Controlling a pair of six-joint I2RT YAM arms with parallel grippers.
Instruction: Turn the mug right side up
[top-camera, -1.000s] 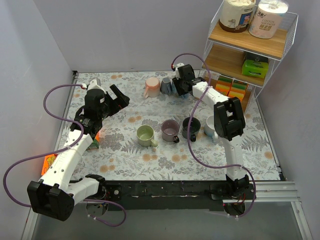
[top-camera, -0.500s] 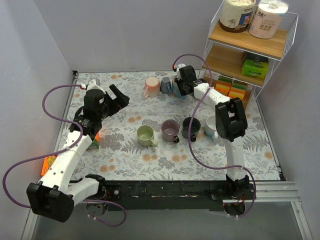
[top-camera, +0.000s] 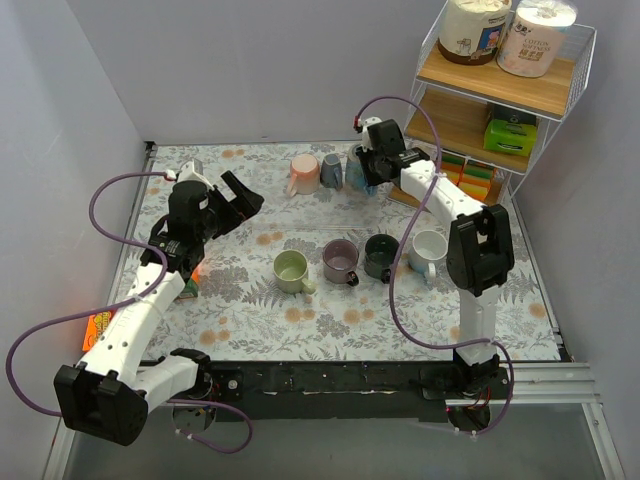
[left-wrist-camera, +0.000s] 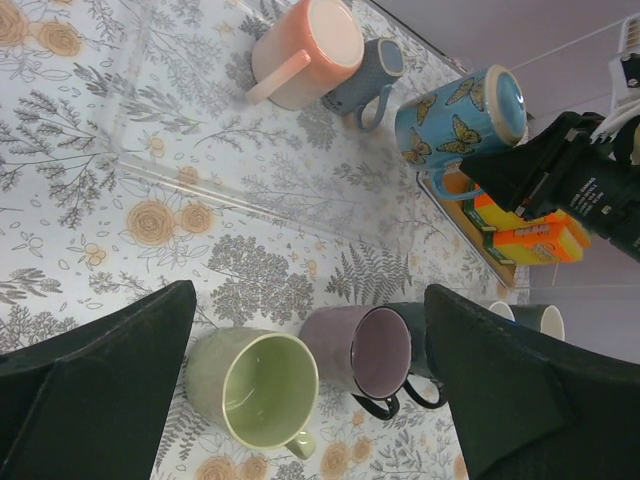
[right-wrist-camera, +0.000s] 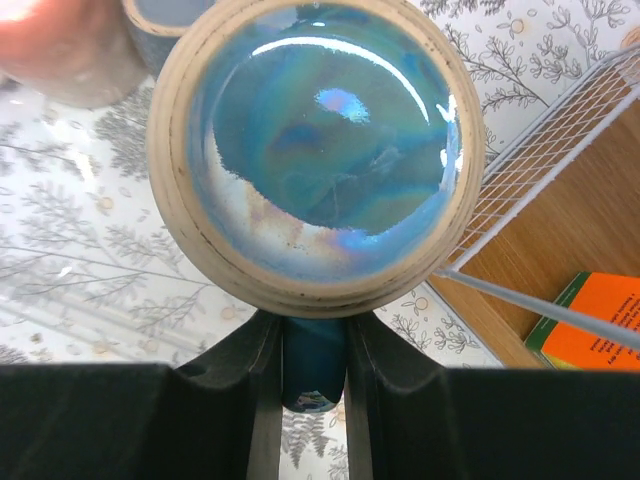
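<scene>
A blue butterfly mug (left-wrist-camera: 455, 115) is upside down at the back of the table, its glazed base filling the right wrist view (right-wrist-camera: 315, 150). My right gripper (right-wrist-camera: 314, 350) is shut on its handle (right-wrist-camera: 314, 375), which sits between the two fingers. In the top view the gripper (top-camera: 368, 165) holds the mug (top-camera: 354, 174) beside the wire shelf. My left gripper (top-camera: 243, 200) is open and empty over the left of the table, well away from the mug; its fingers frame the left wrist view (left-wrist-camera: 310, 310).
A pink mug (top-camera: 305, 173) and a grey-blue mug (top-camera: 332, 170) stand upside down left of the blue one. Green (top-camera: 291, 270), purple (top-camera: 340, 260), dark (top-camera: 381, 255) and white (top-camera: 428, 248) mugs stand upright mid-table. The wire shelf (top-camera: 500, 110) is close on the right.
My right arm has swung to the right, carrying the blue mug slightly away from the grey-blue mug towards the shelf. The left arm has barely moved.
</scene>
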